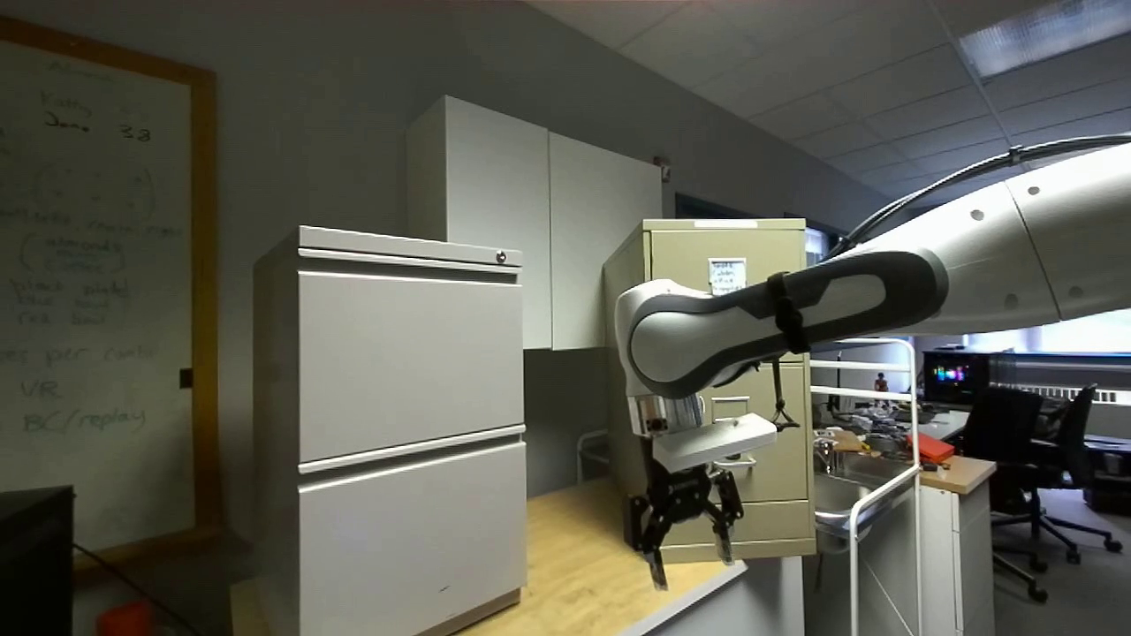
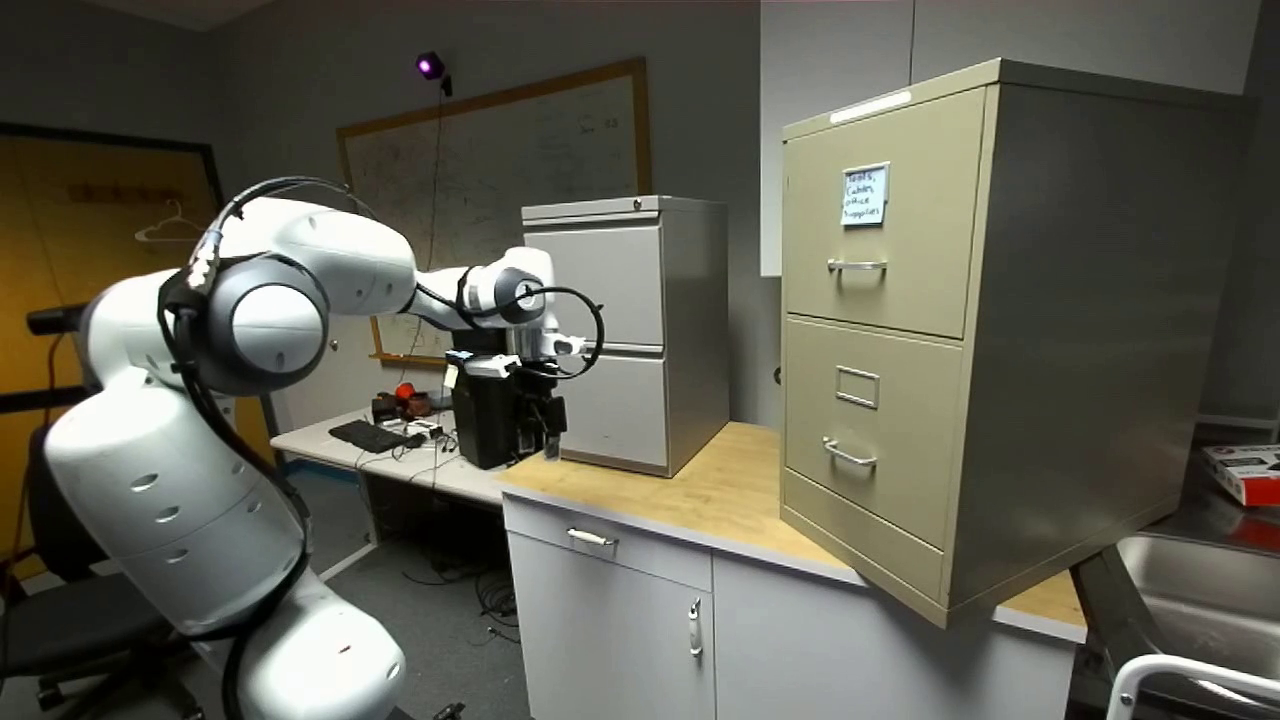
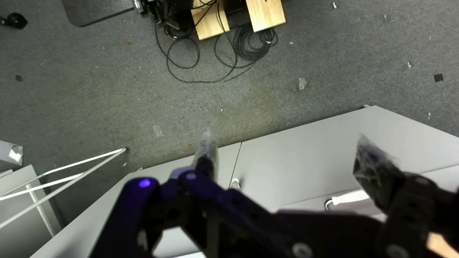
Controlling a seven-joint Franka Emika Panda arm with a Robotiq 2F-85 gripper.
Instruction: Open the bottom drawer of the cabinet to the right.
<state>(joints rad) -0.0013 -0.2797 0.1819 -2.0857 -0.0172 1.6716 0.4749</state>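
The beige cabinet (image 1: 629, 380) stands on the counter and also shows in an exterior view (image 2: 1090, 320). Its bottom drawer (image 2: 905, 420) is shut; a silver handle (image 2: 848, 453) sits below an empty label frame. In an exterior view, my arm and gripper partly cover the bottom drawer (image 1: 782, 459). My gripper (image 1: 693, 570) is open and empty, fingers pointing down. In an exterior view the gripper (image 2: 552, 445) hangs by the grey cabinet, well apart from the beige drawer handle. In the wrist view the open fingers (image 3: 285, 141) have nothing between them; the beige cabinet is out of view.
A light grey two-drawer cabinet (image 1: 411, 353) stands on the wooden counter (image 2: 720, 490) beside the beige one. White base cupboards (image 2: 610, 620) with handles are below. A sink (image 2: 1200, 580) and a white rail (image 1: 857, 530) lie beyond the beige cabinet.
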